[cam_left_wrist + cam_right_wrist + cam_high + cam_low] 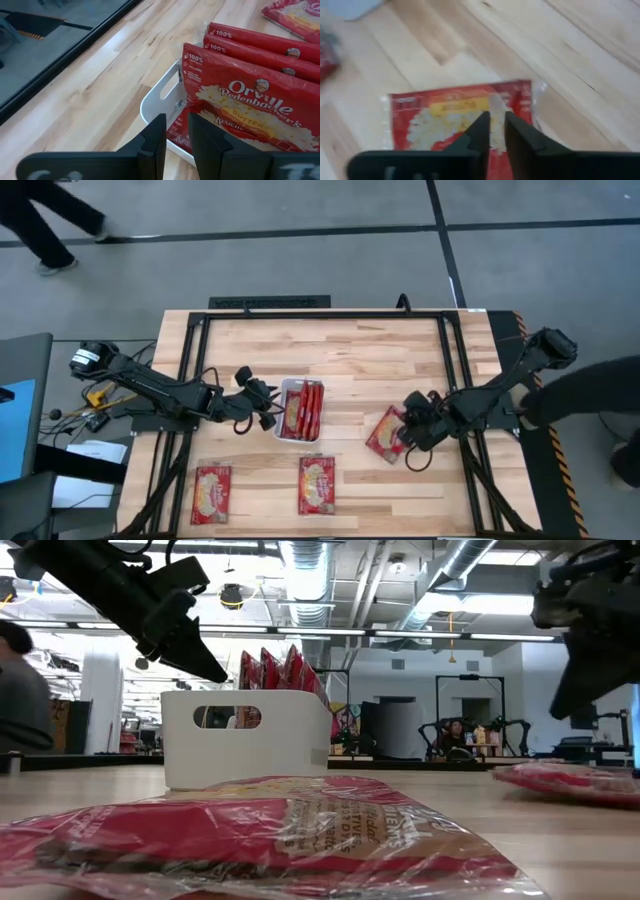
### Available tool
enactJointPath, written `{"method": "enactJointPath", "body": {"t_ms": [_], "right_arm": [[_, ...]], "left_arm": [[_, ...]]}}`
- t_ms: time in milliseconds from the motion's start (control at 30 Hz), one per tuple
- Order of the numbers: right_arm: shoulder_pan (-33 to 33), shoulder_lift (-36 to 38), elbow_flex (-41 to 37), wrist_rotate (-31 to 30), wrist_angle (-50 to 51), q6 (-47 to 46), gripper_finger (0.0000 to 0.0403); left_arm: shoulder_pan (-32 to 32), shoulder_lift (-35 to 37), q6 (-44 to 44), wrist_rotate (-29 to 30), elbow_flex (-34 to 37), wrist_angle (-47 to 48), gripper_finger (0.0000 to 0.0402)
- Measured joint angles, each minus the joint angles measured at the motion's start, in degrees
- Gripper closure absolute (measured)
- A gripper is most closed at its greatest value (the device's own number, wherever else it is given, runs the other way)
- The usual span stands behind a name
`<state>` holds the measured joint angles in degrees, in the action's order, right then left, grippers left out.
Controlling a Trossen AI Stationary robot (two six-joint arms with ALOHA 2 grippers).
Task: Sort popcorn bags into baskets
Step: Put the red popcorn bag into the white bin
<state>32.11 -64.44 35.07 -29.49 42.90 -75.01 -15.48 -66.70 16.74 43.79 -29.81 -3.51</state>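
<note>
White basket (283, 425) sits mid-table, slightly left of centre. I count several popcorn bags standing on edge inside it (309, 409), packed side by side, tops poking above the rim; exact number I can't tell from overhead. Left wrist view shows at least three upright in there, the nearest one (250, 107) set back from the basket's near wall (162, 95), label facing the camera. Low view confirms red bag tops (285, 668) sticking up over the white wall with the handle cutout (245, 745)

Three bags loose on the table, all lying flat: one front left (211, 493), one front centre (317, 484) just in front of the basket, one to the right of the basket (385, 433), tilted

Left gripper (268, 406) is just beside the basket's left wall, above table level; fingers (152, 145) nearly together with a narrow gap, holding nothing, pointed at the basket's edge

Right gripper (408, 436) is over the tilted bag on the right (455, 117); fingers (480, 131) narrow, almost closed, nothing between them, tips over the bag's middle. Can't tell if they touch the wrapper

A person's legs (40, 220) are on the floor beyond the table, far left
</note>
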Motion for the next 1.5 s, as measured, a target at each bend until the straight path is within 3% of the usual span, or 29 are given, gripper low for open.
{"method": "enactJointPath", "body": {"t_ms": [167,333,500,633,933,1033,1233,1333,1500], "right_arm": [[2.9,-1.3,0.0,5.2,5.5,-18.0,0.0225],[8.4,-4.3,-2.3,8.1,-1.8,-29.4,0.0172],[12.9,-6.9,-7.5,6.1,-12.4,-40.0,0.0159],[15.0,-8.7,-11.3,-0.4,-18.8,-46.4,0.0163],[11.9,-10.2,-13.4,-12.5,-20.8,-42.5,0.0217],[9.7,-10.0,-13.3,-15.8,-21.1,-38.2,0.0261],[3.3,-10.0,-13.3,-15.5,-24.1,-23.3,0.0385],[1.1,-9.7,-13.3,-11.6,-24.6,-18.5,0.0379],[0.6,-6.0,-13.3,-11.2,-22.9,-14.8,0.0313]], "left_arm": [[-1.1,0.0,1.0,0.1,0.0,0.5,0.0331],[-2.8,0.0,2.5,1.6,0.0,2.1,0.0331],[-3.9,0.0,3.0,3.5,0.0,3.2,0.0331],[-4.1,0.0,2.6,3.6,0.0,3.2,0.0331],[-4.1,0.0,4.8,3.5,0.0,3.1,0.0331],[-4.1,0.0,5.4,3.6,0.0,2.5,0.0331],[-4.1,0.0,4.9,3.6,0.0,-0.4,0.0331],[-4.5,0.0,4.9,2.8,0.0,-0.7,0.0331],[-5.8,0.0,5.5,2.6,0.0,-0.5,0.0331]]}}
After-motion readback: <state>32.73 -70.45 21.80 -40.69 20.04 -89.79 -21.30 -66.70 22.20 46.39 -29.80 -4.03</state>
